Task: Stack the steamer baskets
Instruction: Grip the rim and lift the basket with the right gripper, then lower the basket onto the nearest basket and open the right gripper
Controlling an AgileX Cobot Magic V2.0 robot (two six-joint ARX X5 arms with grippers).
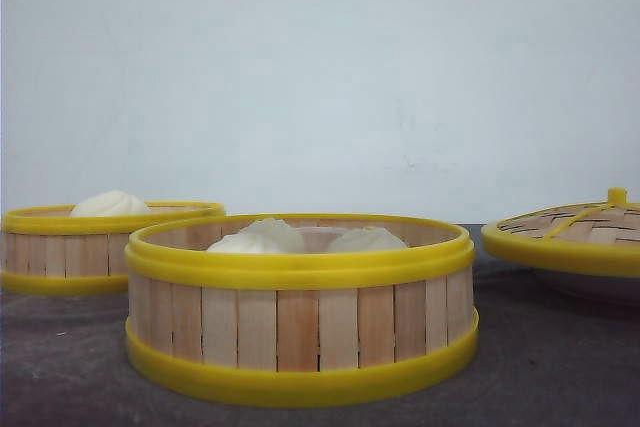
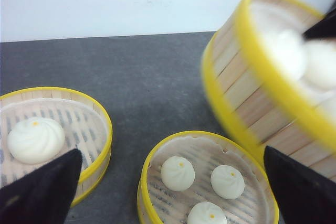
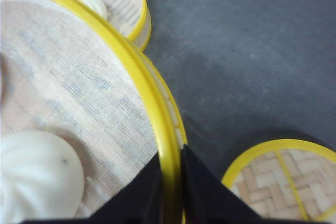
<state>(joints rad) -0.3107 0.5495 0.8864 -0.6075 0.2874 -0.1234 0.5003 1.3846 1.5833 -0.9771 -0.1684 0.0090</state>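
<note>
Basket (image 3: 79,103) with buns aloft, rim pinched between right gripper (image 3: 170,190) jaws, directly above middle basket (image 1: 300,307) on desk (image 1: 560,377). Third basket (image 1: 100,244) with single bun to the left, apart. Left gripper (image 2: 173,192) jaws wide apart, empty, above the desk baskets. Woven lid (image 1: 575,232) to the right.

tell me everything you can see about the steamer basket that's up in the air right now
The lifted basket is round and low, with pale wood slat walls, thick yellow rims and a pale liner holding white buns. It hangs above the three-bun basket, clear of the table. The right gripper pinches its rim. It looks blurred in the left wrist view.
</note>
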